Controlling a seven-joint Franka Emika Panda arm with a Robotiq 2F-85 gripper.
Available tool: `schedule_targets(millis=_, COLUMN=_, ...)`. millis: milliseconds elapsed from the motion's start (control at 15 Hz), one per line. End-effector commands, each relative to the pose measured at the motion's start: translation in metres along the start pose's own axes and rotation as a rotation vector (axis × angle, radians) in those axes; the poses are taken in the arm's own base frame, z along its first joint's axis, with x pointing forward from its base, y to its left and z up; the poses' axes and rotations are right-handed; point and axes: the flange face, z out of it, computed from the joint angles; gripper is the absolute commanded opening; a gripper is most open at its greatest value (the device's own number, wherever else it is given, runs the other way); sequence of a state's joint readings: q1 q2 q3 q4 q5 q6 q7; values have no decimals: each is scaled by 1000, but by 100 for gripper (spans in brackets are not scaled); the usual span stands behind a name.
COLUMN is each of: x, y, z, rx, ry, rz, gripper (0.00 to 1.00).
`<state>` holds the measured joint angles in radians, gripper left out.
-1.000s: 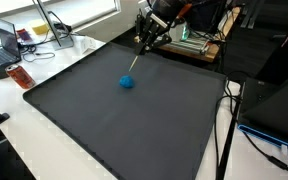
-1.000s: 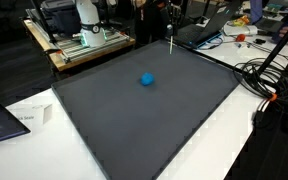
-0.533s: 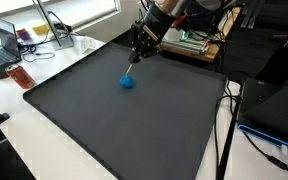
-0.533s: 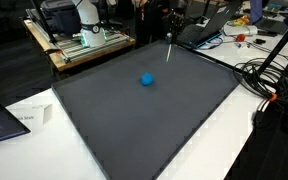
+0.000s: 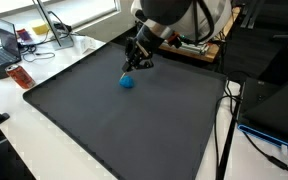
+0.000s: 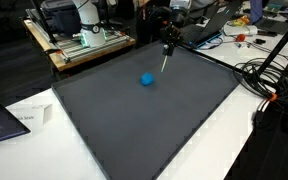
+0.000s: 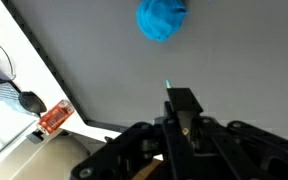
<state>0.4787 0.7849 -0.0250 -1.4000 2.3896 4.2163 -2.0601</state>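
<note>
In an exterior view we see the gripper over the dark mat. The blue ball lies on the mat just below the jaws, a little toward us.

In an exterior view from across the table, the jaws are pressed together on a thin stick. The stick hangs down from them, and its tip is still well above the mat. The blue ball sits apart from the tip, off to one side of the jaws.

In the wrist view, the jaws are squeezed tight, and the stick tip pokes out in front of them. The blue ball is straight ahead of the jaws, not touching the tip. An orange-red can lies far off to the side, past the mat's edge.
</note>
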Motion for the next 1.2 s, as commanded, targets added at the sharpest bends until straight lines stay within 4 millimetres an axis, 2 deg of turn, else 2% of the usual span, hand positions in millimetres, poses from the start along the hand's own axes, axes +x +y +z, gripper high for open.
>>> schedule_targets(millis=0, x=11, y=-14, z=0, rx=-65, ry=-6, rz=10, gripper=3)
schedule_targets(millis=67, x=2, y=-7, z=14, rx=-81, ry=20, rz=12, gripper=3)
schedule_targets(millis=133, x=2, y=-10, z=15, rx=-78, ry=16, rz=16, gripper=3)
schedule_targets(millis=200, x=11, y=-19, z=7, rx=-100, ry=10, rz=23, gripper=3)
schedule_targets(millis=267, x=0, y=-14, z=21, rx=-100, ry=18, rz=16, gripper=3)
schedule_targets(millis=400, x=8, y=-27, z=17, rx=-120, ry=15, rz=30, gripper=3)
schedule_targets(millis=467, x=-1, y=-21, z=30, rx=-130, ry=35, rz=29, gripper=3)
schedule_targets(millis=533, x=0, y=-23, z=33, rx=-138, ry=44, rz=39, gripper=3)
schedule_targets(millis=600, x=8, y=-32, z=26, rx=-148, ry=26, rz=39, gripper=3)
schedule_targets(millis=667, x=-7, y=-21, z=44, rx=-148, ry=27, rz=27, gripper=3)
schedule_targets(millis=800, x=-4, y=-27, z=46, rx=-142, ry=15, rz=26, gripper=3)
schedule_targets(millis=1133, x=-8, y=-19, z=60, rx=-123, ry=-47, rz=21, gripper=3)
